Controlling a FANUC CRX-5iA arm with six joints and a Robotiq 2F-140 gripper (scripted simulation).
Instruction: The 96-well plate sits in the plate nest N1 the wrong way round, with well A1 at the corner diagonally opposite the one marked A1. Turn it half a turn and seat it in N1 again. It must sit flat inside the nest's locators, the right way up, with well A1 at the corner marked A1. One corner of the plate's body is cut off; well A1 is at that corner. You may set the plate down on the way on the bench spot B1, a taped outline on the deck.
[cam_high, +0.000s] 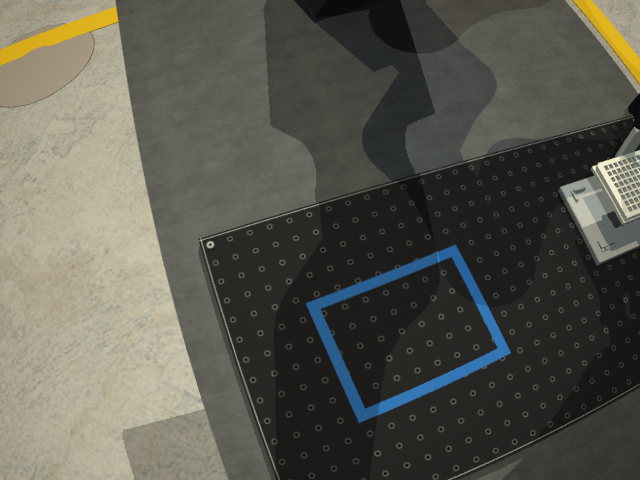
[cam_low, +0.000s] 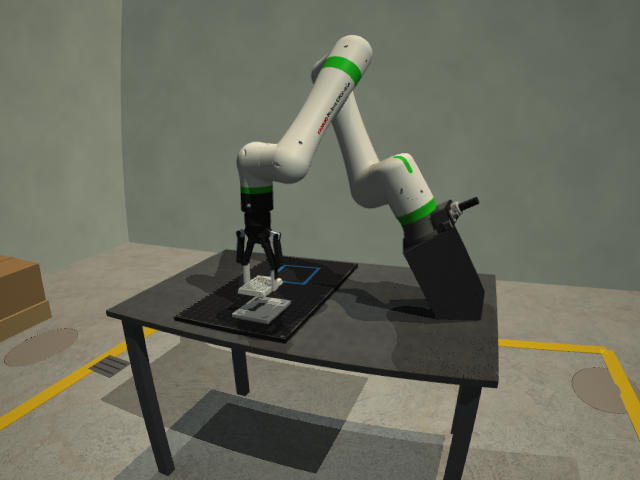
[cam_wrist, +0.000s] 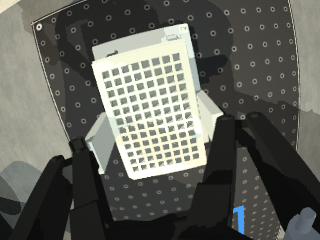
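Gripper (cam_low: 260, 273) clamps the plate (cam_low: 256, 284) above nest (cam_low: 261, 308); a slip or incomplete half-turn would leave A1 misplaced.

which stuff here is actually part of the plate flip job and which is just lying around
Part of the job:
- 96-well plate, held above the nest
- gripper, shut on the plate
- plate nest N1, now vacant
- bench spot B1, the blue taped outline
- perforated deck under them

Just lying about:
- cardboard boxes on the floor
- yellow floor tape
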